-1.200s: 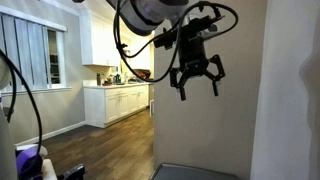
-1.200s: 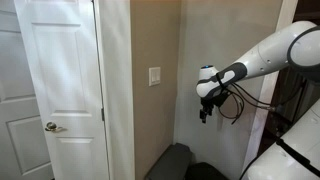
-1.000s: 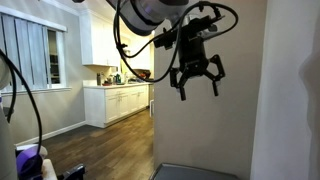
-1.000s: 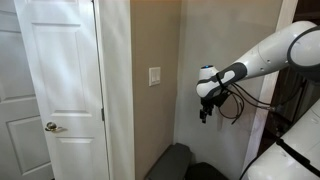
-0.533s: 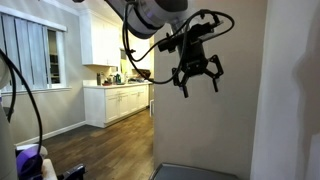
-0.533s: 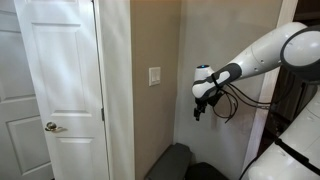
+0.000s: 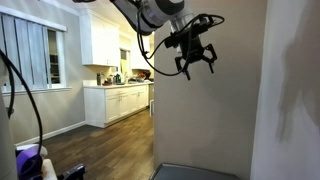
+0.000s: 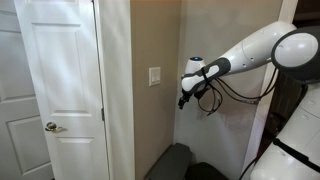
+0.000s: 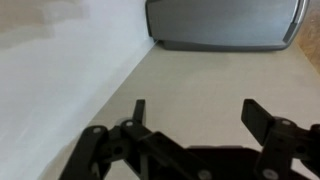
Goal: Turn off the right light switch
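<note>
- The switch plate point(image 8: 154, 77) sits on the tan wall point(image 8: 150, 120) beside the white door frame. It is too small here for me to separate its two rockers, so I cannot yet pick out the right one.
- My pincer point(image 8: 183, 100) hangs near the plate, off to its side and a little lower, well clear of touching it. It also shows high up in an exterior view point(image 7: 197, 68).
- The pincer is released and holds nothing: in the wrist view point(image 9: 194, 108) both fingers stand spread, with bare wall between them.
- That wrist view looks along the wall toward a grey object point(image 9: 225, 25) on the floor, and the switch plate is not in it. I judge the fingers point downward rather than at the plate.
- I take the step in hand to be the approach, with no contact made yet.
- To do it well, I would first turn the wrist until the plate comes into the wrist view. That way I can tell the rockers apart before committing.
- I would then bring the fingers together so they present one narrow tip, since a spread pair risks catching both rockers.
- Come in slowly and square to the wall, then push only the right rocker to its off side with a short, light stroke.
</note>
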